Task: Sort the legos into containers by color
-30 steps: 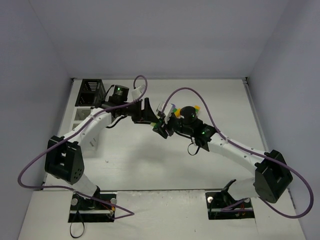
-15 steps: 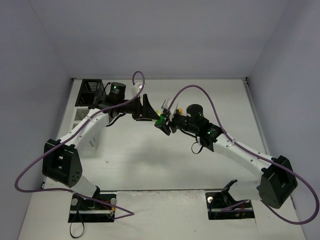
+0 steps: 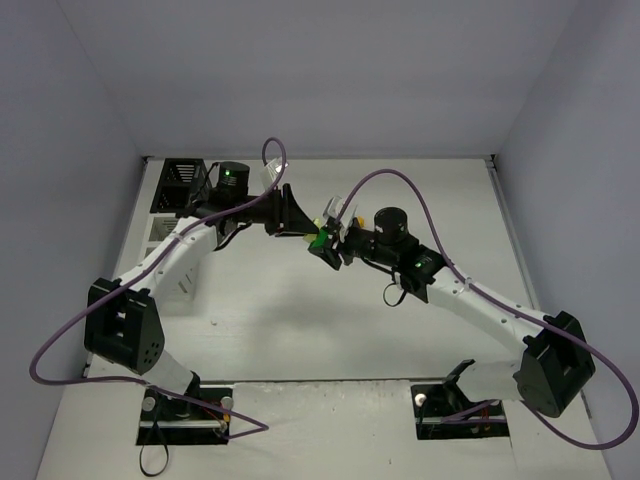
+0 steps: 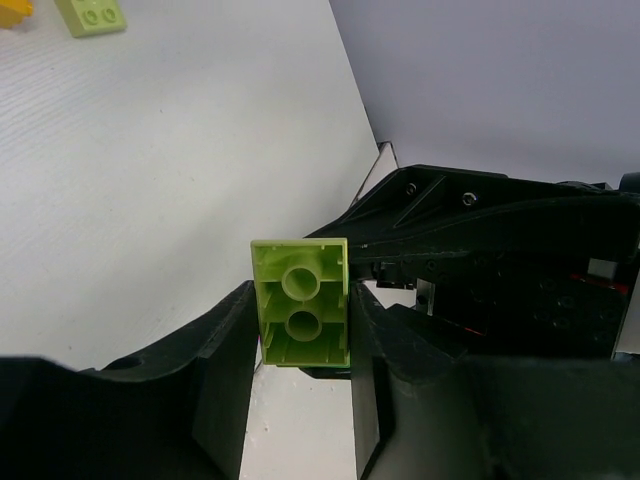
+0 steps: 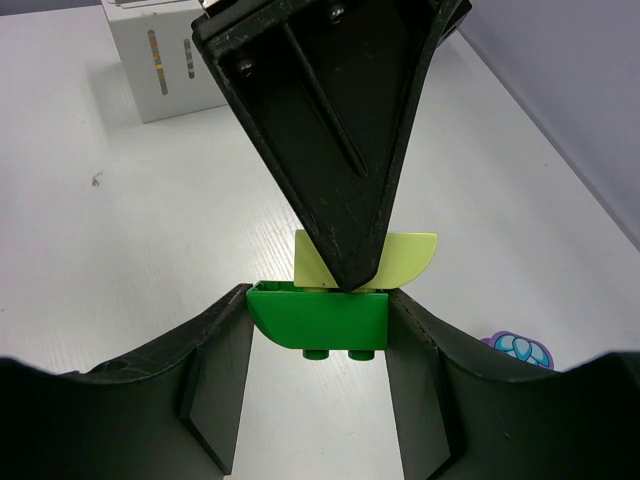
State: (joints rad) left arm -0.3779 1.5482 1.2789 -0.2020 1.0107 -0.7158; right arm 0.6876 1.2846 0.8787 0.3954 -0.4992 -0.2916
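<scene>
Left wrist view: the left gripper [image 4: 300, 325] is narrowed to the width of a light green brick [image 4: 300, 300] and pinches it by its two long sides. The brick stands upright between the black fingers [image 4: 228, 365], its hollow underside with two round tubes facing the camera. Just past it sits the black body of the right arm [image 4: 500, 250], close to the left fingertips. Farther out on the white table [image 4: 180, 180], at the top left corner of this view, lie a second light green brick [image 4: 90, 14] and the edge of a yellow brick [image 4: 10, 10], both well apart from the gripper.

In the right wrist view the right gripper [image 5: 318, 335] is likewise closed onto a dark green brick [image 5: 318, 318], clamped by its ends, with two studs pointing toward the bottom of the view. A black finger of the left gripper reaches in from the top, and its tip meets the upper edge of the dark green brick. The light green brick shows behind that tip, right above the dark green one. The finger covers the seam, so whether the two bricks touch cannot be told. On the table to the lower right lies a small purple-edged piece [image 5: 515, 350], rounded and patterned in light blue, not a brick, partly hidden by the right finger. A white bin [image 5: 165, 60] stands far off at the upper left.

In the top external view the grippers meet over the middle of the table. The black bin [image 3: 180, 184] stands at the far left corner, well apart from both held bricks.
</scene>
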